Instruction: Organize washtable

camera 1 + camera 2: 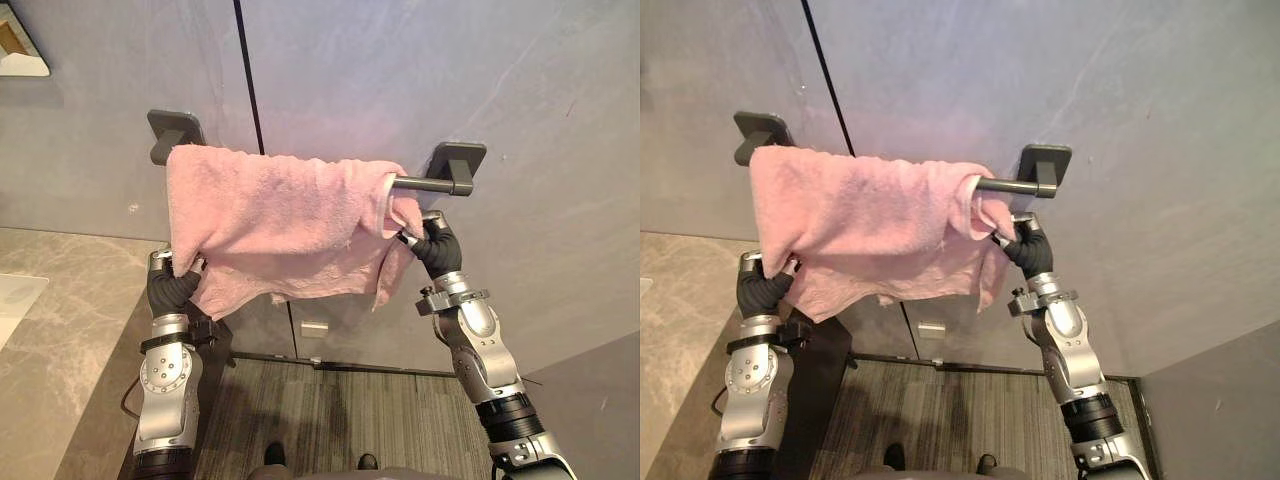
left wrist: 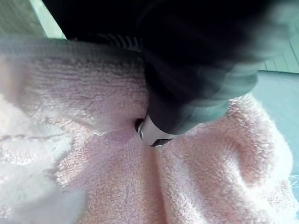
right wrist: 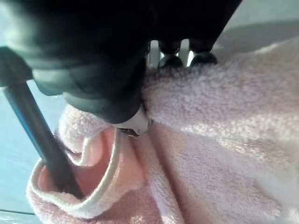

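at this moment the pink towel [image 1: 280, 215] was draped over the dark towel bar [image 1: 425, 183] on the grey wall [image 1: 400, 70], covering the bar from its left bracket [image 1: 170, 130] to a point short of the right bracket, with a bare length of bar exposed there. my right hand [image 1: 432, 245] was clamped on the towel's right edge just below the bar: in the right wrist view my thumb [image 3: 135, 123] pressed the cloth from one side and my fingertips [image 3: 169, 59] backed it from the other, a pinch grip, with the hemmed edge curled round the bar beside them. my left hand [image 1: 172, 288] was at the towel's lower left corner, partly under the hanging cloth; it gripped the cloth. the stone countertop [image 1: 60, 330] lay to my left, below the bar. step in hand, as i judged it: spreading and squaring the hung towel, the hanging itself being done. the hem hung uneven and the right edge was bunched. the next move called for drawing the right edge outward along the bar toward the right bracket, tensioning the lower left corner downward to level the hem, then letting go without dragging the towel off the bar.
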Controlling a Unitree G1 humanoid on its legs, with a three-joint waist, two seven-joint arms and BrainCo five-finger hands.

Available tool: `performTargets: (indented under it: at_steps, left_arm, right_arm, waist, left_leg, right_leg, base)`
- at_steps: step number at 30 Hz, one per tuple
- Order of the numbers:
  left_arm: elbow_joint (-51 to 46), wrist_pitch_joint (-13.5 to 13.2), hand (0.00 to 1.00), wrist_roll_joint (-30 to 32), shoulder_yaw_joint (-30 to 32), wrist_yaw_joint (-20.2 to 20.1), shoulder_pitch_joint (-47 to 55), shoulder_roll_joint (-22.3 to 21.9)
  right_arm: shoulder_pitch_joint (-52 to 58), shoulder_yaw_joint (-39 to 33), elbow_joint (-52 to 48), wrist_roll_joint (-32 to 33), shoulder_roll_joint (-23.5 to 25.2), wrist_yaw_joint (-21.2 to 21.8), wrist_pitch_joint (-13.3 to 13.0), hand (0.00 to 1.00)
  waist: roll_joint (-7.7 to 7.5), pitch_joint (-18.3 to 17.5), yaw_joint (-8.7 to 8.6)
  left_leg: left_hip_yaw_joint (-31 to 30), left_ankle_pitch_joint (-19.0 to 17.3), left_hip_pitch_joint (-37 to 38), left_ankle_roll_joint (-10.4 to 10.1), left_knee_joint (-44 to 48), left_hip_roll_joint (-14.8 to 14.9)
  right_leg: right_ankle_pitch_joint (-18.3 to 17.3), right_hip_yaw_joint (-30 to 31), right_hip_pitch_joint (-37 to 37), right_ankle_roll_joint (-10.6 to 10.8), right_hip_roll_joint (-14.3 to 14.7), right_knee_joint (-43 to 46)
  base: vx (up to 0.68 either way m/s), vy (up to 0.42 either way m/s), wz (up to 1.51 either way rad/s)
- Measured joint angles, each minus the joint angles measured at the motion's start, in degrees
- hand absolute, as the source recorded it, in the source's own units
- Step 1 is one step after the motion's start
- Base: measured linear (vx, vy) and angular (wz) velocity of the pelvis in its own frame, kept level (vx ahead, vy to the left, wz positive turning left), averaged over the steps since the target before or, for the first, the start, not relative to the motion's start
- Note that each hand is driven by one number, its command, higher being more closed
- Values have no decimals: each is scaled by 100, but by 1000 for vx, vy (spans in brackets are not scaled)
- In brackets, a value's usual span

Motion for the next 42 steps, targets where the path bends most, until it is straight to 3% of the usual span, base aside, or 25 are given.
performTargets:
  at_steps: [15, 34, 35, 36, 42]
  left_arm:
    - [563, -2, 100, -8, -111, -133, -217, -153]
    - [1274, 9, 100, -214, -494, -212, -225, -337]
    - [1283, 9, 0, -214, -537, -218, -217, -338]
    - [1282, 9, 0, -215, -564, -220, -186, -338]
    - [1377, 73, 0, -222, -570, -213, -120, -338]
  right_arm:
    - [141, -161, 297, 109, 30, 18, 13, 100]
    - [178, -27, 679, 103, 266, 99, -122, 100]
    - [178, -18, 701, 103, 267, 132, -136, 100]
    - [177, 26, 701, 99, 266, 139, -139, 0]
    - [204, 189, 843, 85, 284, 135, -135, 0]
  waist:
    - [127, -1, -206]
    - [148, -6, -110]
    - [147, -6, -103]
    - [146, -7, -107]
    - [136, -13, -103]
  left_leg:
    - [33, -8, 10, 9, 1, 0]
    - [76, -26, 28, 16, 1, 4]
    - [74, -26, 28, 16, 1, 4]
    - [75, -26, 28, 16, 1, 4]
    - [75, -26, 29, 16, 1, 5]
  right_leg:
    - [5, 45, -6, 8, 0, -4]
    - [0, 99, -11, 13, 0, 3]
    - [0, 98, -10, 13, -1, 2]
    - [0, 99, -10, 13, -1, 2]
    - [0, 98, -9, 13, 0, 1]
  base:
    - [0, 0, -1]
    - [0, 0, -1]
    - [0, 0, 0]
    - [0, 0, 0]
    - [0, 0, 0]
